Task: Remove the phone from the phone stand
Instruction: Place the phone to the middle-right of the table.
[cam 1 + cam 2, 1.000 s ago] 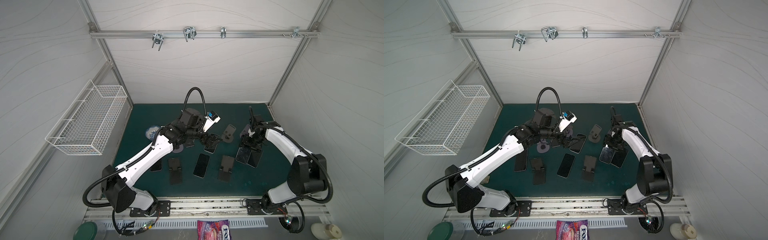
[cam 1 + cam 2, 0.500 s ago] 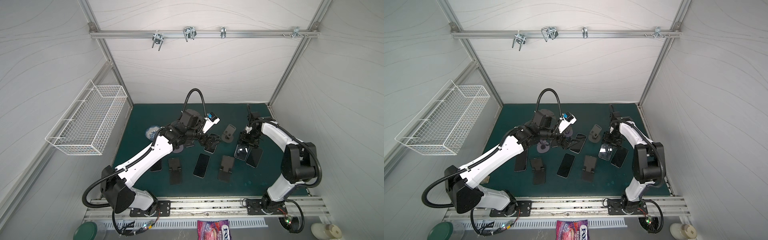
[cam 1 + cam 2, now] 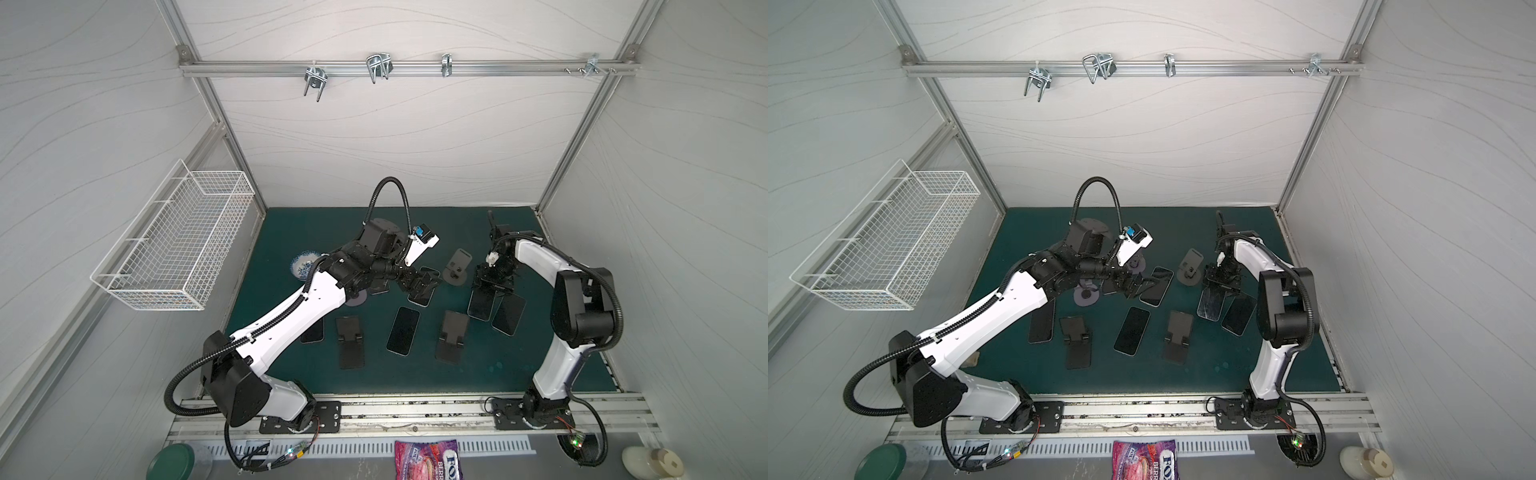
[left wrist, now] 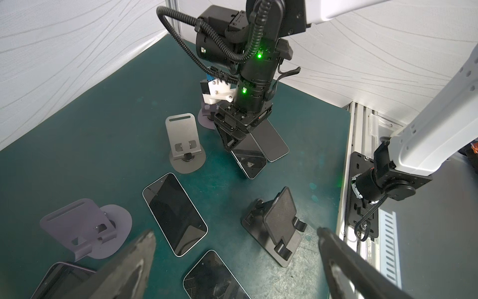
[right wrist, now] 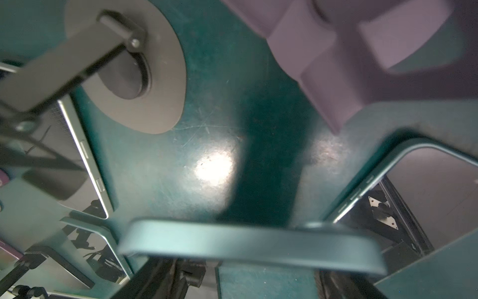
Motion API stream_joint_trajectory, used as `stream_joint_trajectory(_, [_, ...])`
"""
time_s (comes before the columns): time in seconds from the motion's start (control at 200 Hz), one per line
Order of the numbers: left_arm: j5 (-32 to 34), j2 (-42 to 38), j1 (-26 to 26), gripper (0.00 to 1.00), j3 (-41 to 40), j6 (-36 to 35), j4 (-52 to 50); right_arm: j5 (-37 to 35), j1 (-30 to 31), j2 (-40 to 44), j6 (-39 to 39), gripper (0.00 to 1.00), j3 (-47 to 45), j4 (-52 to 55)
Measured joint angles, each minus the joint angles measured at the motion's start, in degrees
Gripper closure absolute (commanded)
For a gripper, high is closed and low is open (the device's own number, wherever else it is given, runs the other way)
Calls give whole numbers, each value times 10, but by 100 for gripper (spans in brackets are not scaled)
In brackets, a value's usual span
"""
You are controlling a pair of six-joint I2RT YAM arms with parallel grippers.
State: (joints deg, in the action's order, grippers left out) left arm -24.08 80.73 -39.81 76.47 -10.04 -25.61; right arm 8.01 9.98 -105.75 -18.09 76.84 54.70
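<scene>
Left of the grey phone stand [image 3: 457, 266], the left gripper [image 4: 235, 231] hangs spread wide over the green mat [image 3: 291, 232]. Just right of the stand, the right gripper [image 4: 239, 141] clamps a dark phone [image 4: 249, 161] by its top end, tilted, clear of the stand.

The purple candy bag [image 3: 426, 459] is showing the letters "FOX" and "BERR". No other words are showing clearly.

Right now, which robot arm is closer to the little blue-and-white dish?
Left. Its arm passes right by the dish, with the open left end effector a little beyond it. The right end effector is far across the mat, gripping a phone.
</scene>
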Motion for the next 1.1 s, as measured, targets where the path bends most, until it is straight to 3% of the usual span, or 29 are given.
stream_joint_trajectory(1.1, [37, -1, 0, 1, 0, 21, -15, 33, 1, -105, 12, 28, 87, 44])
